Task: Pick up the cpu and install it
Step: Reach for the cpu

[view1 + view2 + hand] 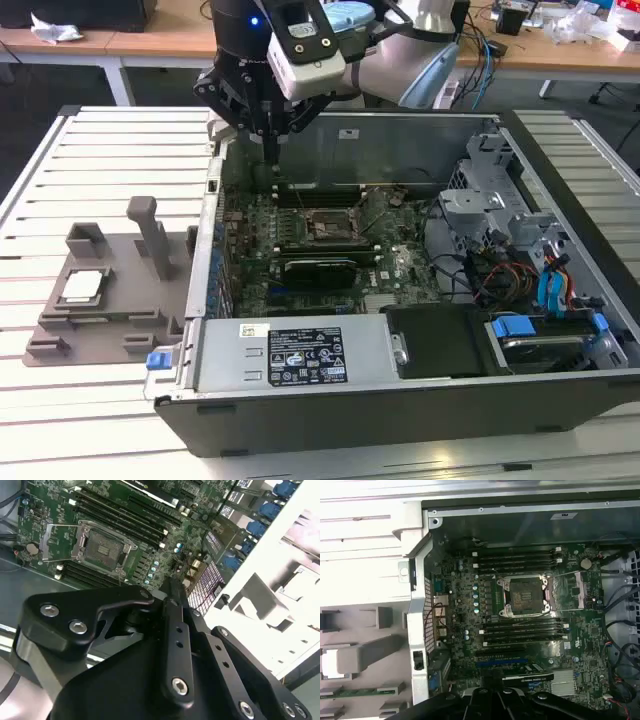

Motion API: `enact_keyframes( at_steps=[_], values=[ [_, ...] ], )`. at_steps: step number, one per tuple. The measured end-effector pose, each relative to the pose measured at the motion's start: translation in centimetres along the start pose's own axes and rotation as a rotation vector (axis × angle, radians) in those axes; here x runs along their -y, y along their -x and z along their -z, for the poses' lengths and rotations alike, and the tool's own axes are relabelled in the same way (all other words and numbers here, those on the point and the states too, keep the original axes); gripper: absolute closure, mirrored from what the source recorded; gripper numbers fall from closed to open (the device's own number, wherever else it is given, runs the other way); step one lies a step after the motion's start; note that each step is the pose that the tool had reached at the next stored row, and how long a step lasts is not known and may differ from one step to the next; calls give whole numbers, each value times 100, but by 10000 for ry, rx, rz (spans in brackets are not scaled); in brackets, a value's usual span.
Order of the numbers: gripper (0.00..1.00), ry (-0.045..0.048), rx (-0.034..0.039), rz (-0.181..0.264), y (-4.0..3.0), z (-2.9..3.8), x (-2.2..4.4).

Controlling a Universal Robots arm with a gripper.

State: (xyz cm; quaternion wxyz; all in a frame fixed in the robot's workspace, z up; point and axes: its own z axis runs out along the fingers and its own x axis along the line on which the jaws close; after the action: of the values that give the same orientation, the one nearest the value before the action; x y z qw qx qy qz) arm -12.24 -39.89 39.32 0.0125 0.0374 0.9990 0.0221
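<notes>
Above the case (400,410), the gripper (272,145) hangs closed, empty; in the exterior view the cpu (82,287) lies at its eight o'clock, on the tray (100,325).

Pale wooden desks (150,45) behind — dark floor (50,100), white slatted table (120,160)

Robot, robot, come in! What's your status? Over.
Pincer hovers over the case, back edge, no cpu in it. Cpu lying on grey tray, outside the case. Socket open, uncovered.
</notes>
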Motion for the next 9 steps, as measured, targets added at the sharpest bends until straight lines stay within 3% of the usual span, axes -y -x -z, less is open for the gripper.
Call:
enact_keyframes(
  at_steps=[2,3,9],
  values=[
    [89,0,-1,1,-137,4,10],
    [89,0,-1,0,-165,5,12],
    [89,-2,-1,0,-249,7,19]
  ],
)
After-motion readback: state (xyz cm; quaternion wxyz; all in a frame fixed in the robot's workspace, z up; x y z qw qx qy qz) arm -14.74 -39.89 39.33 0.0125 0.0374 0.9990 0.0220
